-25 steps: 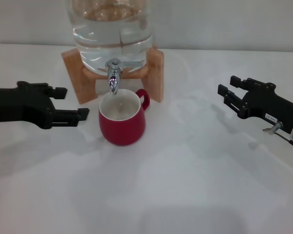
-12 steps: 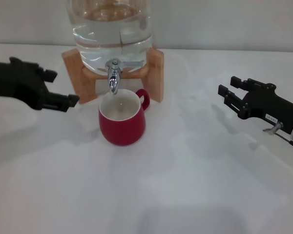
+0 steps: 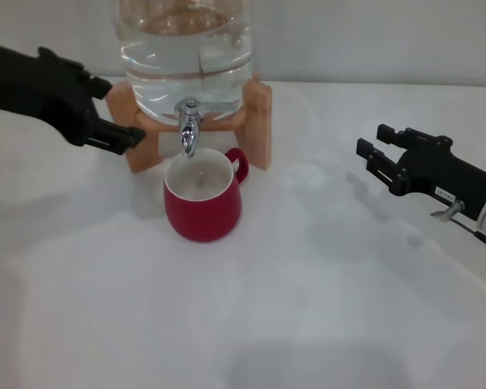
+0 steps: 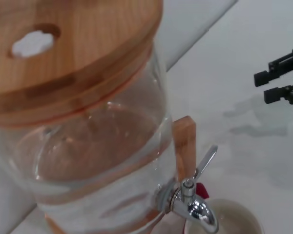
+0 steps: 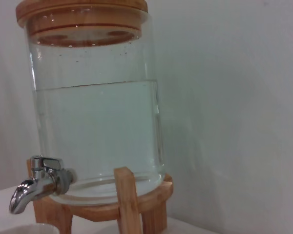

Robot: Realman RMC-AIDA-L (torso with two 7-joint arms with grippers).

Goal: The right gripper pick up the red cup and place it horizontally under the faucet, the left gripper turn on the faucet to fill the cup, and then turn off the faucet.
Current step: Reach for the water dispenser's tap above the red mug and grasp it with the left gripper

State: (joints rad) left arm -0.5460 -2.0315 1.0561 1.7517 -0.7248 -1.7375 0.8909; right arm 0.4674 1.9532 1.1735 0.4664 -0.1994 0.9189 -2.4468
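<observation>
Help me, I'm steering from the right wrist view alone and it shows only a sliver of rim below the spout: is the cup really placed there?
Observer: Yes. The red cup stands upright directly under the faucet, its handle toward the wooden stand.
Operator: Where's the left gripper?
Observer: The left gripper hovers open beside the stand, on the robot's left of the faucet, not touching the lever.
Operator: And my own gripper?
Observer: The right gripper is open and empty, well off to the cup's right.
</observation>
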